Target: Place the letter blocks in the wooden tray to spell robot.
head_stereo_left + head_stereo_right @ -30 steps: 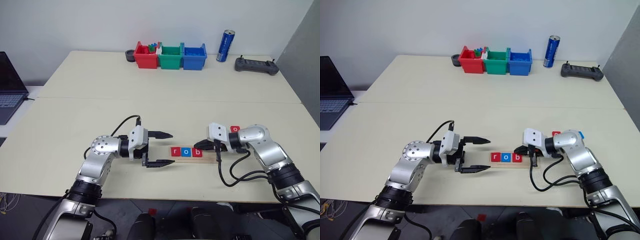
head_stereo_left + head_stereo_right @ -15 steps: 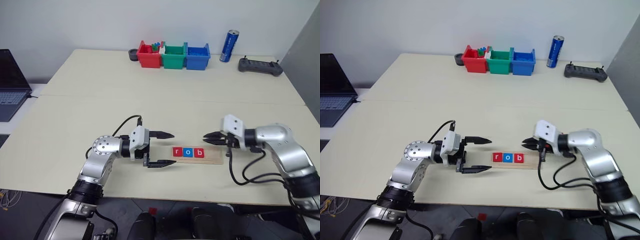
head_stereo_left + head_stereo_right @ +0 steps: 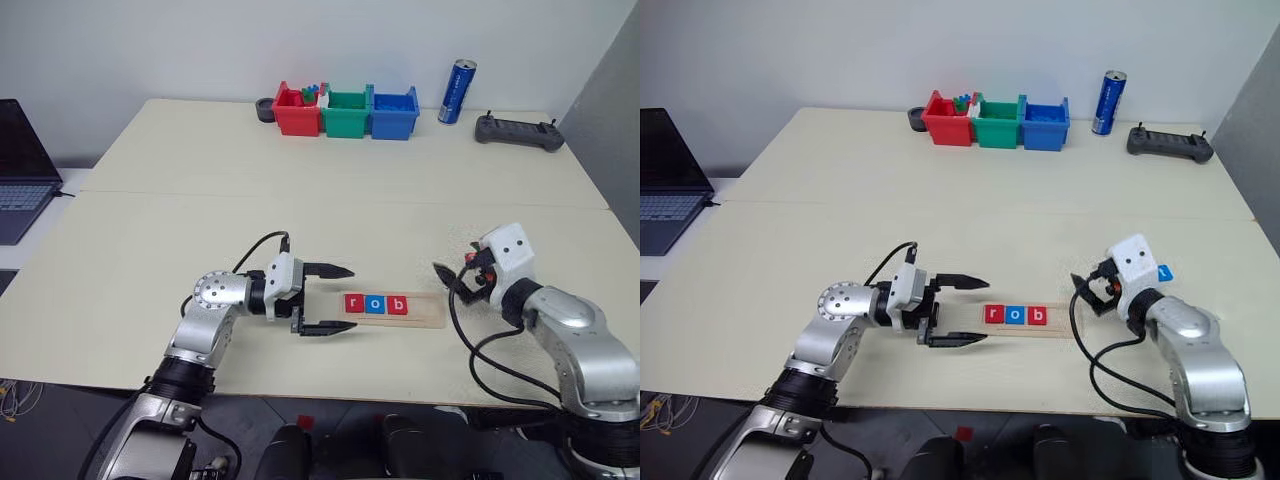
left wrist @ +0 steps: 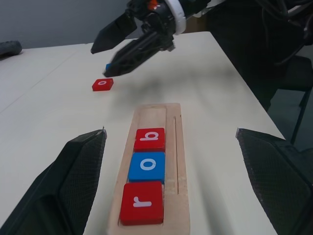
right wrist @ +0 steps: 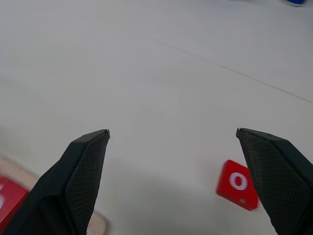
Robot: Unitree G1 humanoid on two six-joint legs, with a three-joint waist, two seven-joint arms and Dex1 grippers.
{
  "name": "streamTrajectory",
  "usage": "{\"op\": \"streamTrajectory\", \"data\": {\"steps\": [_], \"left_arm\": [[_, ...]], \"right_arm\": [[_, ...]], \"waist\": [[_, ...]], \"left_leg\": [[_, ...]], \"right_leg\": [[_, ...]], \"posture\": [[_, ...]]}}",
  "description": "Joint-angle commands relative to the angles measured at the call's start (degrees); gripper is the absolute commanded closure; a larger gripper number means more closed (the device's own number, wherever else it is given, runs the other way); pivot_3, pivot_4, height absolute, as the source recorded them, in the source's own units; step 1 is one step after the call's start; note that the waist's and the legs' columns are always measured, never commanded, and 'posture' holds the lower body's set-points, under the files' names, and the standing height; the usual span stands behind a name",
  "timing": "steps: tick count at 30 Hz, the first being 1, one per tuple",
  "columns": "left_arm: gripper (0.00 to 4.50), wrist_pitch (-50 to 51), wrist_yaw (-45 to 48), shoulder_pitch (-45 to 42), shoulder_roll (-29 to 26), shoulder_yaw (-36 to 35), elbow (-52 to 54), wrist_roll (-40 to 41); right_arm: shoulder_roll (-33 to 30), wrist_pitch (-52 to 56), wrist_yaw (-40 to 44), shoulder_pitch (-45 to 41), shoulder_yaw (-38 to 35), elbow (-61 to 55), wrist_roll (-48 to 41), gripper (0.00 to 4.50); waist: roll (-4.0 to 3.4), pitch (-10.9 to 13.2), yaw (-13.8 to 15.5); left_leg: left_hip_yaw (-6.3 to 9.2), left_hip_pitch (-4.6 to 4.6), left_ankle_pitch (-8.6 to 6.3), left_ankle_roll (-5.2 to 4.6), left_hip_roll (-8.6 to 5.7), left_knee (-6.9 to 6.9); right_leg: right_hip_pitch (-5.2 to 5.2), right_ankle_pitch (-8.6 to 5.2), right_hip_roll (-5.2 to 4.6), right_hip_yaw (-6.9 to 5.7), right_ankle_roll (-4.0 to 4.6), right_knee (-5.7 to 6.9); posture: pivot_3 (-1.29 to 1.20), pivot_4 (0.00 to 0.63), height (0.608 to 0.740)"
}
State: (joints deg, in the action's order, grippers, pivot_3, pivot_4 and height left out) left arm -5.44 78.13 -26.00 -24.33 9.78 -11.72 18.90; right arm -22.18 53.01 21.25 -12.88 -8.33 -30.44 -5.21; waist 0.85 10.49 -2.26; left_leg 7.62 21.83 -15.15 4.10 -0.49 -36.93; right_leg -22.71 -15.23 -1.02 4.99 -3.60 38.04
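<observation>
A pale table (image 3: 200, 200) stands before a white wall; the wooden tray (image 3: 425, 313) lies near its front edge with three letter blocks (image 3: 375, 304) spelling "rob". A red "o" block (image 5: 238, 184) lies apart on the table. The left gripper (image 3: 328, 297) and the right gripper (image 3: 1088, 292) are both spread wide and empty.

We see an evenly, brightly lit scene under soft overhead light, with no harsh glare on the pale table (image 3: 300, 200). Shadows are faint and diffuse; in the left wrist view a soft grey one lies on the table beneath the right gripper (image 4: 128, 43). The head views are mostly sharp, but the left one is grainy and smeared around the right gripper. In both wrist views the near fingers (image 5: 78, 181) look slightly soft, and the far background in the left wrist view is dark.
</observation>
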Motion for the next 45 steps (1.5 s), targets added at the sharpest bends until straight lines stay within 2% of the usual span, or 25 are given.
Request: {"op": "streamTrajectory", "data": {"steps": [1, 6, 14, 23, 30, 33, 40, 45], "left_arm": [[0.00, -1.2, 0.5, -1.7, 0.4, 0.2, -0.8, 0.0], [0.00, -1.4, 0.9, -2.1, 0.4, 0.3, -1.1, -0.1], [0.00, -1.6, 1.4, -2.8, 0.3, 0.0, -2.0, -0.4], [0.00, -1.5, 0.6, -1.4, 0.2, -0.2, -0.8, -0.3], [0.00, -1.3, 0.1, -1.2, 0.0, -0.4, -0.5, -0.3], [0.00, -1.3, 0.0, -1.2, -0.1, -0.3, -0.5, -0.3], [0.00, -1.2, 0.0, -1.5, 0.0, -0.3, -0.8, -0.3], [0.00, -0.8, -0.1, -1.4, 0.1, 0.0, -0.3, -0.2]], "right_arm": [[2.9, 2.2, -7.3, -2.4, -3.0, -0.2, 1.9, 0.01], [6.4, 1.6, -12.7, -4.8, -5.8, 6.6, 1.9, 0.01], [9.2, 2.6, -14.6, -8.1, -8.8, 12.5, -1.5, 0.01], [9.4, 0.4, -14.7, -7.3, -5.3, 17.9, -1.1, 0.01], [9.7, -1.8, -15.2, -7.5, -5.9, 21.8, -1.5, 0.01], [10.0, -2.5, -15.7, -8.0, -6.4, 22.5, -1.8, 0.61], [10.1, -2.8, -17.2, -8.8, -7.8, 22.8, -2.6, 3.05], [7.5, 2.9, -16.1, -7.4, -7.1, 15.6, -3.4, 3.05]], "waist": [[-0.01, 0.0, 0.0], [-0.01, 0.0, -0.1], [-0.03, 0.0, -0.7], [-0.04, 0.0, -1.0], [-0.04, 0.0, -1.0], [-0.04, 0.0, -1.0], [-0.05, 0.0, -1.0], [-0.06, 0.0, -1.0]], "left_leg": [[0.00, 0.00, 0.00, 0.00, 0.00, 0.00], [-0.01, 0.00, 0.00, 0.00, 0.00, 0.02], [-0.01, 0.00, 0.00, -0.01, 0.01, 0.03], [0.00, -0.01, 0.00, -0.01, 0.01, 0.04], [-0.01, -0.02, 0.00, -0.01, 0.01, 0.03], [-0.01, -0.02, 0.00, -0.01, 0.01, 0.03], [0.00, -0.03, 0.00, -0.01, 0.03, 0.03], [0.00, 0.00, 0.00, -0.01, 0.03, 0.04]], "right_leg": [[-0.01, 0.00, 0.00, 0.00, 0.00, 0.01], [-0.02, 0.00, 0.00, 0.00, 0.00, 0.01], [-0.03, 0.00, 0.01, 0.01, 0.01, 0.05], [-0.04, 0.00, 0.02, 0.01, 0.01, 0.07], [-0.03, 0.00, 0.02, 0.02, 0.01, 0.07], [-0.03, 0.00, 0.02, 0.02, 0.01, 0.07], [-0.03, 0.00, 0.05, 0.02, 0.01, 0.08], [-0.04, 0.00, 0.04, 0.02, 0.01, 0.07]], "posture": [[0.00, 0.150, 0.740], [0.00, 0.150, 0.740], [0.00, 0.150, 0.740], [0.00, 0.150, 0.740], [0.00, 0.150, 0.740], [0.00, 0.150, 0.740], [0.00, 0.150, 0.740], [0.00, 0.150, 0.740]]}}
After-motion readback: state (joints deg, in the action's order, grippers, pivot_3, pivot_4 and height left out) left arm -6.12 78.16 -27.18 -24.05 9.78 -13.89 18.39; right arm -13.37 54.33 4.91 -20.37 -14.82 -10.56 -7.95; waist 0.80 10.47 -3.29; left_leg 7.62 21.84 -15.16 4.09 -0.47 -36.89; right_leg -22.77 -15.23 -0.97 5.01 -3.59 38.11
